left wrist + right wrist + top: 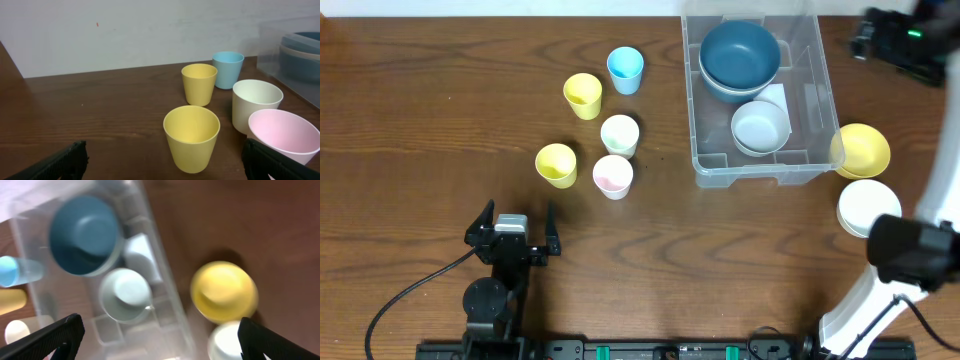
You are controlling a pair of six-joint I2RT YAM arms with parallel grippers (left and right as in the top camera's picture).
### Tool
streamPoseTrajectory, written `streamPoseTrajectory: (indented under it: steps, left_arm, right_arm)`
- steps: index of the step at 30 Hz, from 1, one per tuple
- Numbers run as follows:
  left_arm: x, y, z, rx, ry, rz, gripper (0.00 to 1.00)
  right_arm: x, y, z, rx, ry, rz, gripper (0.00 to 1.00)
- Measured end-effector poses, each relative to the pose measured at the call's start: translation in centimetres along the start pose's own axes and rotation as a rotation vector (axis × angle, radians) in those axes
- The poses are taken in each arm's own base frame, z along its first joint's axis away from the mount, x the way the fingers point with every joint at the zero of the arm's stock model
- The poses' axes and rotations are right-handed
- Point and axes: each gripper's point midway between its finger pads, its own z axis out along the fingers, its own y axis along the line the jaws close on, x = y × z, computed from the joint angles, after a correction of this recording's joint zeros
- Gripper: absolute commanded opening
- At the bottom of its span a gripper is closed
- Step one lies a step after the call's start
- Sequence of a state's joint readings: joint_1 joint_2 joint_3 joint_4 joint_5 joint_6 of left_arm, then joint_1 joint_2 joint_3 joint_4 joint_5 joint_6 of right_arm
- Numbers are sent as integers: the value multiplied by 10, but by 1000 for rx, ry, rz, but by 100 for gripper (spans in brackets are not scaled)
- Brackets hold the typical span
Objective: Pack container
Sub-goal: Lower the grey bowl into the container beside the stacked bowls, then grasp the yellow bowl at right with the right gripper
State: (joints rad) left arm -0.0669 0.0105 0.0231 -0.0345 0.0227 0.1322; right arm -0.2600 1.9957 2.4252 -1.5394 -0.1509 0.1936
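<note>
The right fingers (160, 326) stand spread wide with nothing between them, looking down through blur on the large clear rectangular plastic container (760, 172) and the round yellow bowl (863, 150) just beside its near right corner. The left fingers (518, 218) are equally wide and empty, low over the bench (410, 90), facing small pastel plastic cups (619, 133). The container sits on the bench's right half, long axis running away from the robot, so the right arm is nearer and that yellow bowl looks its likeliest next pick.
</note>
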Motion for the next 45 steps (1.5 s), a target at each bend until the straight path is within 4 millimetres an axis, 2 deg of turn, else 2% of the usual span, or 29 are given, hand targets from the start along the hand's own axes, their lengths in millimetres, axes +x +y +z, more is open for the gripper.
streamPoseTrajectory:
  steps: [2,3,7,10,14,19,25,28,30,33,35,42,45]
  left_arm:
    - [0,0,0,0,0,0,98]
    - [0,0,0,0,0,0,98]
    - [0,0,0,0,0,0,98]
    - [0,0,0,0,0,0,98]
    - [0,0,0,0,0,0,98]
    - [0,0,0,0,0,0,98]
    - [0,0,0,0,0,0,98]
    - [0,0,0,0,0,0,98]
    - [0,0,0,0,0,0,98]
    - [0,0,0,0,0,0,98]
    - [0,0,0,0,0,0,98]
    - [0,0,0,0,0,0,98]
    - [0,0,0,0,0,0,98]
  right_arm:
    - [5,-20,6,35,30,41,99]
    - [10,-31,16,52,59,65,99]
    - [30,-66,73,100,179,132,99]
    - [53,-94,118,128,262,183,99]
    - [83,-127,152,155,321,245,99]
    - [103,-150,169,171,343,291,99]
    - [117,-166,187,182,336,315,96]
    - [123,-170,198,183,325,315,88]
    - [126,-171,204,183,315,314,73]
    - [129,-173,208,189,309,320,44]
    - [126,-174,209,191,297,318,29]
    - [121,-176,208,194,283,331,1]
    - [108,-174,194,189,279,338,1]
